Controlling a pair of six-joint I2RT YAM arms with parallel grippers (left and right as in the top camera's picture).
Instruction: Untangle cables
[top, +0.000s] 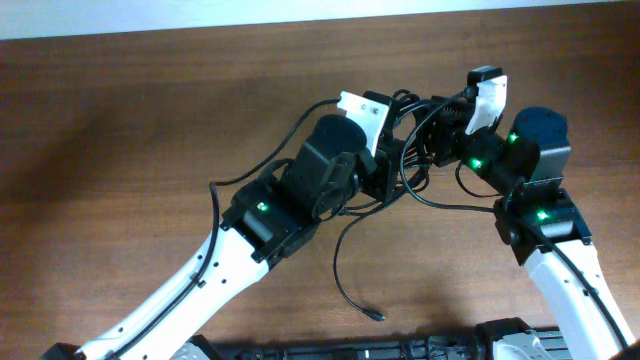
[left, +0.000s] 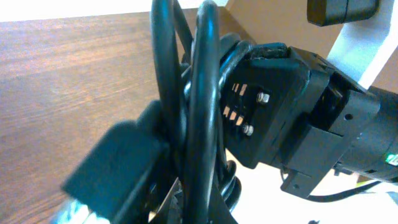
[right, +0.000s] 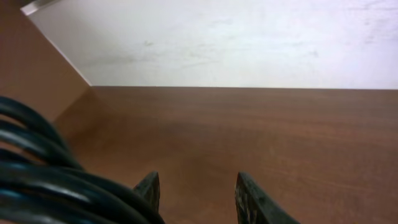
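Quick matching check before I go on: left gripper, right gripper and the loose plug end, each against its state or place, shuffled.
1 left gripper
2 right gripper
3 loose plug end

A hanging free in the air, away from both grippers
B open, nothing between the fingers
C shut on the cables

Pairs: 1-C, 2-B, 3-A.

Looking down, most of the cables (top: 335, 265) sit hidden under the arms (top: 320, 175) around two o'clock. By the left jaws they're a blur; the right jaws' tips run off at six o'clock.
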